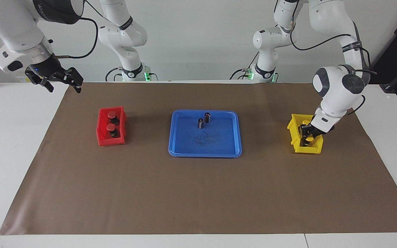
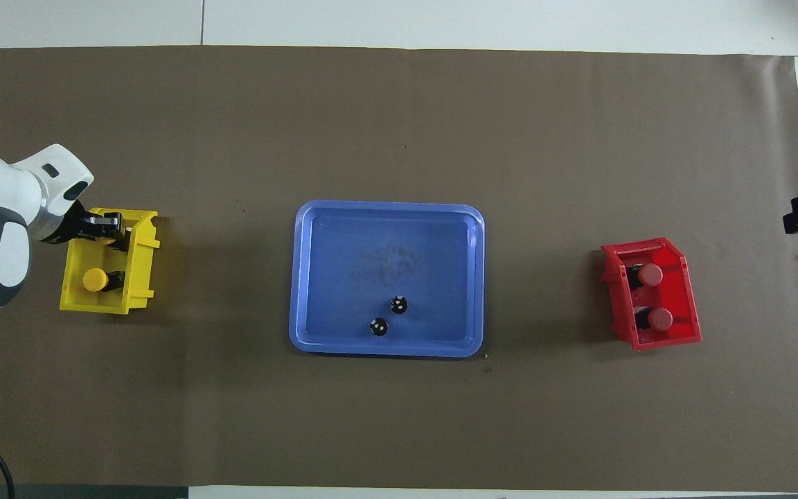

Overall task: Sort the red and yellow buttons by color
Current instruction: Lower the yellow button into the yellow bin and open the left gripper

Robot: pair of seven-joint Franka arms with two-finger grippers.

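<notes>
- Left gripper [image 1: 306,135]: lowered into the yellow bin [image 1: 295,130] at the left arm's end of the table. Its fingers are clamped on one yellow button [image 1: 309,138]. In the overhead view the gripper [image 2: 113,229] covers the part of the bin farther from the robots.
- Right gripper [image 1: 62,82]: raised over the table edge at the right arm's end, well apart from every bin. Its fingers stand apart with nothing between them. This arm waits.
- Yellow buttons, count two: one in the left gripper's grasp inside the yellow bin; a second yellow button [image 2: 95,279] lies in the same bin, in the part nearer to the robots, with its black base pointing toward the tray.
- Red buttons, count two: both lie in the red bin [image 1: 102,132] at the right arm's end. The first red button [image 1: 111,115] is nearer to the robots; the other red button [image 1: 110,128] lies just beside it, farther from them.
- Blue tray [image 1: 184,148], count one: sits at the table's middle, between the two bins.
- Dark cylinders with silvery tops, count two: both stand upright in the tray, in its part nearer to the robots. One cylinder [image 1: 207,117] stands close beside the second cylinder [image 1: 201,123].
- Brown mat [image 1: 198,199], count one: covers the table under the tray and both bins.
</notes>
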